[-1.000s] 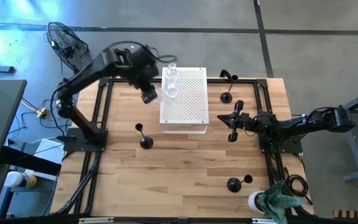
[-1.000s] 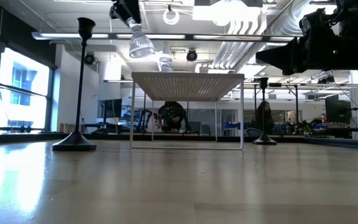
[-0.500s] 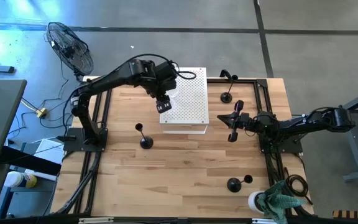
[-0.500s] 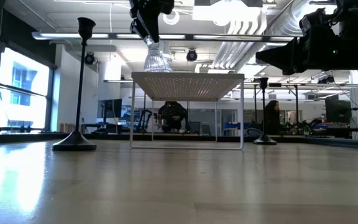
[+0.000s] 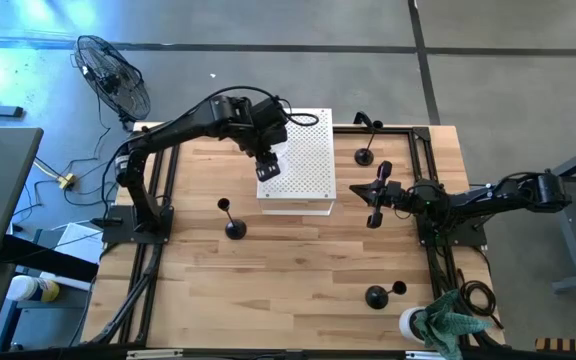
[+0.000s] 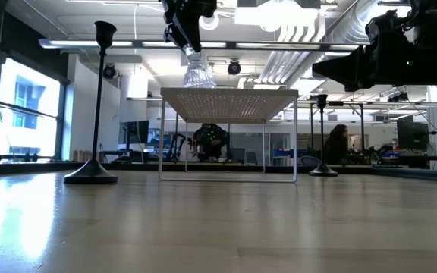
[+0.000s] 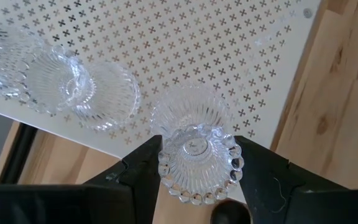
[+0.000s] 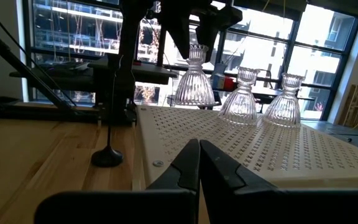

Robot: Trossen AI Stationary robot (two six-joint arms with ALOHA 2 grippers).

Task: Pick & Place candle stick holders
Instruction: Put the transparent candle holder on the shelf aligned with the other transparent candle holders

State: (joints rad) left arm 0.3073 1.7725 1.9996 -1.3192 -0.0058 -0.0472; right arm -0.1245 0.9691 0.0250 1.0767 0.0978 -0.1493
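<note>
Since a second ago, the left end effector (image 7: 194, 165) has swung over the board's (image 5: 308, 160) left edge, pinching an upright glass holder (image 7: 194, 146) just above it. Two more glass holders (image 8: 241, 96) stand on the board farther back. Right end effector (image 8: 199, 163) waits pressed together at the bench's right.

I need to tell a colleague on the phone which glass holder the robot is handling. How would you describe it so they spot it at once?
Find the white perforated board in the middle of the table. Three clear ribbed glass candle stick holders are at its left edge, seen from above. The one you want is the held glass holder, gripped at the top by the left pincer; the other two glass holders stand free beside it.
</note>
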